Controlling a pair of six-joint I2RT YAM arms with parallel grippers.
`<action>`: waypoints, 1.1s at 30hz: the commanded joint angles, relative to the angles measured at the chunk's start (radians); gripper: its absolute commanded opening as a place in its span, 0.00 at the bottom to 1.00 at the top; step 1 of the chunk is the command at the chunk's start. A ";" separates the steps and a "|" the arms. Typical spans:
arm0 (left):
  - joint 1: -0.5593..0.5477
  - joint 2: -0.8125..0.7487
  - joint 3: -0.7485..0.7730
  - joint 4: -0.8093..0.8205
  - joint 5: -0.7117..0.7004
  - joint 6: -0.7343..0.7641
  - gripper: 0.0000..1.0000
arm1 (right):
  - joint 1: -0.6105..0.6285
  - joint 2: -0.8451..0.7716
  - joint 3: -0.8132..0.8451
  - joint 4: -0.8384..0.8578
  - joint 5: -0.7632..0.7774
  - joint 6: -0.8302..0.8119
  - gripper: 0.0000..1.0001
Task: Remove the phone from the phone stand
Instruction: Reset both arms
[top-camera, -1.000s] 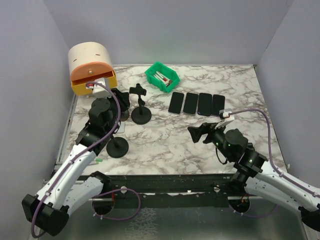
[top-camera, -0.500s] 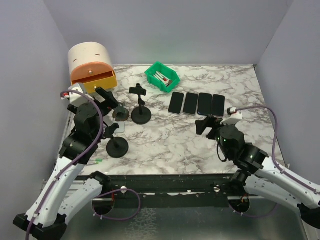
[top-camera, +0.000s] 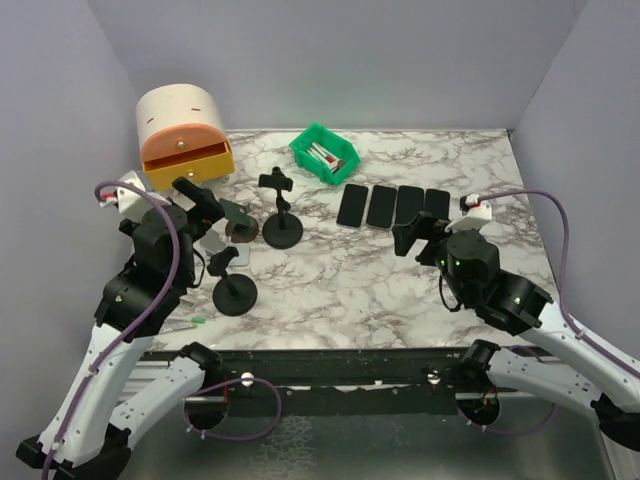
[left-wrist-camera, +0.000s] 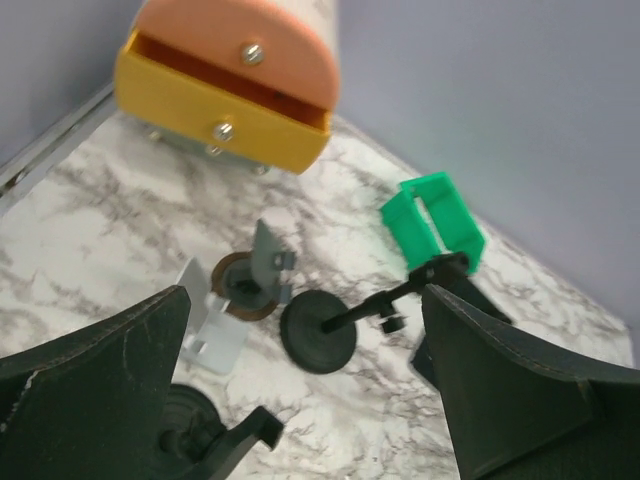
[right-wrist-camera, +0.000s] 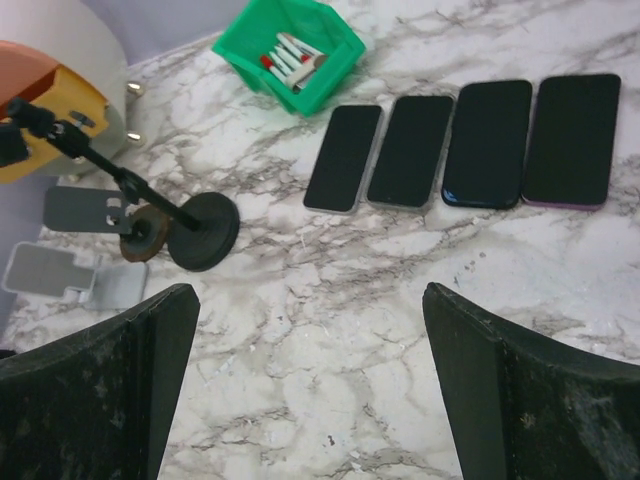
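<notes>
Several dark phones (top-camera: 394, 207) lie flat in a row on the marble table (top-camera: 330, 280); the right wrist view shows them too (right-wrist-camera: 410, 150). No phone sits on any stand. A black clamp phone stand (top-camera: 282, 230) (left-wrist-camera: 317, 332) (right-wrist-camera: 205, 230) stands at centre left, and a second black stand (top-camera: 235, 294) is nearer the front. My left gripper (top-camera: 203, 197) (left-wrist-camera: 305, 296) hangs open above the stands, holding nothing. My right gripper (top-camera: 415, 232) (right-wrist-camera: 308, 290) is open and empty over bare marble, just in front of the phones.
A grey stand on a brown disc (top-camera: 238, 222) (left-wrist-camera: 252, 278) and a white stand (top-camera: 214, 245) (left-wrist-camera: 210, 325) sit left of the clamp stand. A green bin (top-camera: 324, 153) with small items is behind. An orange and yellow drawer unit (top-camera: 185, 140) fills the back left corner.
My left gripper has opened and drawn back to the left, away from the stands. My right gripper has swung from pointing left toward the row of phones and moved back right.
</notes>
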 joint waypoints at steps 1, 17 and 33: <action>-0.011 0.050 0.242 0.020 0.196 0.266 0.99 | 0.005 -0.014 0.122 0.054 -0.074 -0.175 1.00; -0.011 0.258 0.395 0.189 0.327 0.302 0.99 | 0.007 0.377 0.615 0.035 0.175 -0.406 1.00; -0.011 0.446 0.787 0.182 0.585 0.434 0.99 | 0.007 0.316 0.807 0.333 -0.264 -0.593 1.00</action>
